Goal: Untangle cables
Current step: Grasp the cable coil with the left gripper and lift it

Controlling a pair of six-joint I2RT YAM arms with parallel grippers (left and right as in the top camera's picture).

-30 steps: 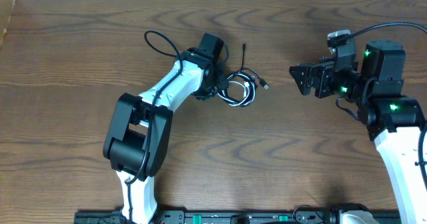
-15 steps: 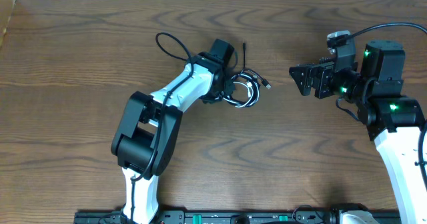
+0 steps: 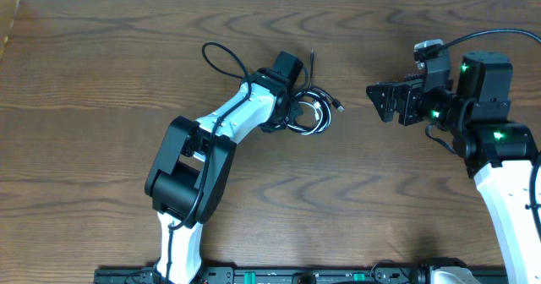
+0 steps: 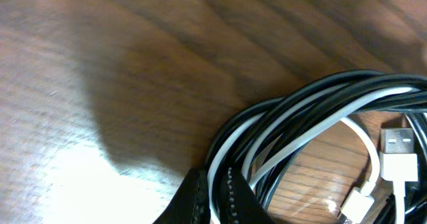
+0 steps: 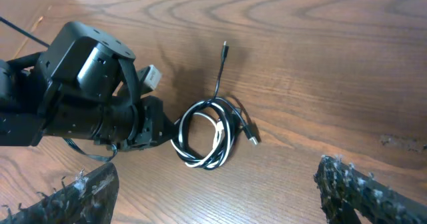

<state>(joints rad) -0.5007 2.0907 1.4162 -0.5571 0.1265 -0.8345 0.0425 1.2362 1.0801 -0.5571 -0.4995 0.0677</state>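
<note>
Dark wood-grain tabletop (image 3: 101, 81) fills every view. The cables (image 3: 309, 113) lie just above the centre of the overhead frame, wound together in one small coil. In that coil the white cord (image 4: 313, 127) and the black cord (image 4: 347, 84) run side by side through several overlapping turns. The left wrist view shows a white USB plug (image 4: 398, 149) and a smaller white connector (image 4: 353, 201) inside the loop at lower right. One black tail leaves the coil and runs straight up the frame to a small plug (image 5: 225, 45). A second, shorter black tail ends in a plug (image 5: 253, 139) at the coil's right side.

The left end effector (image 3: 292, 115) sits at the coil's left edge and touches it. In the left wrist view its two dark pads (image 4: 193, 194) stand close together at the bottom edge, with a strand of the white cord pinched between them. The left arm stretches from the lower left of the overhead frame up to the bundle. A thicker black wire (image 3: 216, 54) loops off this arm to the upper left of the coil.

The right end effector (image 3: 374, 101) is at the right of the overhead frame, well apart from the coil and pointing towards it. Its fingers (image 5: 87, 191) are spread wide at the two lower corners of the right wrist view and hold nothing.
</note>
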